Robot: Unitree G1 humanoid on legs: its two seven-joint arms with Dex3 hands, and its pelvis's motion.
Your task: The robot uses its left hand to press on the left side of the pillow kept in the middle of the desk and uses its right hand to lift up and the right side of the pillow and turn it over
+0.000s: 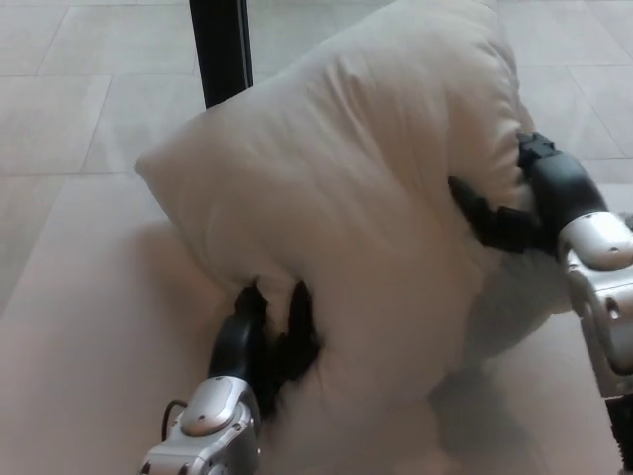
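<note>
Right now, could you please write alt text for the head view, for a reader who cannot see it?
A white pillow stands tilted up on a pale desk, its right side raised by the robot's right hand gripping it, while the left hand presses into its lower left edge. A black post and tiled floor lie behind.

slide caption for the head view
Left hand pins the pillow while right hand lifts its far side.

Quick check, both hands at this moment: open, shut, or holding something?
Left hand: presses into the pillow; grip cannot be told.
Right hand: shut on the pillow, right side raised.
</note>
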